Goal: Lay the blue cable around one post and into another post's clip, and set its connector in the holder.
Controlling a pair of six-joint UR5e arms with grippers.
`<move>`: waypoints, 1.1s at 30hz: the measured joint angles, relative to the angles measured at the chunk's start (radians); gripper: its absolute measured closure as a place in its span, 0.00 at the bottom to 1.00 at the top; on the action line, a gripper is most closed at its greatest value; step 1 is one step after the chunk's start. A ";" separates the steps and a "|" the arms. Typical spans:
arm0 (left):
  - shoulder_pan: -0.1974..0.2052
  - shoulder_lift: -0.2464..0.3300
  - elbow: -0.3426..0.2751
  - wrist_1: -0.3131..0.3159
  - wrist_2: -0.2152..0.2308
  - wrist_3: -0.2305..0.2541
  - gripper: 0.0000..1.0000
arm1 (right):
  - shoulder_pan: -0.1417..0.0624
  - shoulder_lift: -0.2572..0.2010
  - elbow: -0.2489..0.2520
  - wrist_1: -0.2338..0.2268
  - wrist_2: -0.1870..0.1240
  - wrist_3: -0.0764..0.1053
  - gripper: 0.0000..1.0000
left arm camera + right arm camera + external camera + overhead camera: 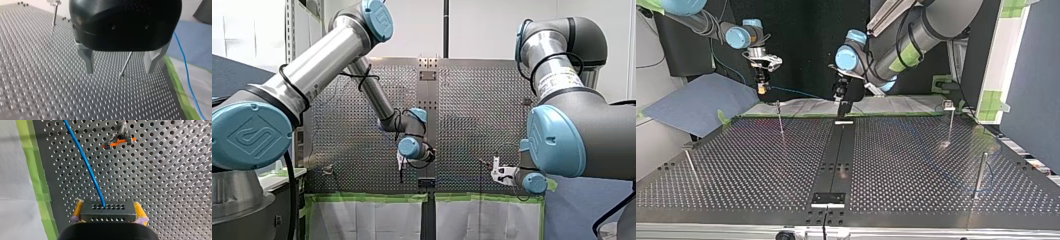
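blue cable (87, 167) trails from connector (107, 216) across bench (162, 195) | connector clamped in right claw (108, 208), held aloft near thin post (119, 141) | left claw (119, 68) spread wide, empty | step: routing looks unstarted | next: probably loop cable round a post

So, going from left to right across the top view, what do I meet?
Leaning post at the edge, my right gripper, thin post, my left gripper, post with a clip on top, plain post.

blue cable (86, 165) cut by edge, post (125, 64) top hidden
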 joint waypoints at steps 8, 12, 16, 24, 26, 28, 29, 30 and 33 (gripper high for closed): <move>0.030 -0.076 0.014 0.076 0.003 0.024 0.01 | 0.000 0.000 0.000 0.000 -0.001 -0.002 1.00; 0.039 -0.113 0.016 0.113 0.005 0.028 0.01 | 0.000 0.000 0.000 0.000 0.000 -0.004 1.00; 0.047 -0.149 0.017 0.149 0.006 0.031 0.01 | 0.000 0.000 0.000 0.000 0.000 -0.006 1.00; 0.052 -0.227 0.016 0.227 0.009 0.049 0.01 | 0.000 -0.001 0.000 0.000 0.000 -0.006 1.00; 0.052 -0.245 0.017 0.245 0.009 0.051 0.01 | 0.000 0.000 0.000 0.000 0.000 -0.006 1.00; 0.052 -0.267 0.023 0.267 0.010 0.052 0.01 | 0.000 0.000 0.000 0.000 0.000 -0.006 1.00; 0.053 -0.276 0.027 0.277 0.009 0.052 0.01 | 0.000 0.000 0.000 0.000 0.000 -0.006 1.00; 0.053 -0.289 0.035 0.287 0.009 0.054 0.01 | 0.000 0.000 0.000 0.000 0.000 -0.006 1.00; 0.052 -0.317 0.054 0.301 0.008 0.061 0.01 | 0.000 0.000 0.000 0.000 0.000 -0.006 1.00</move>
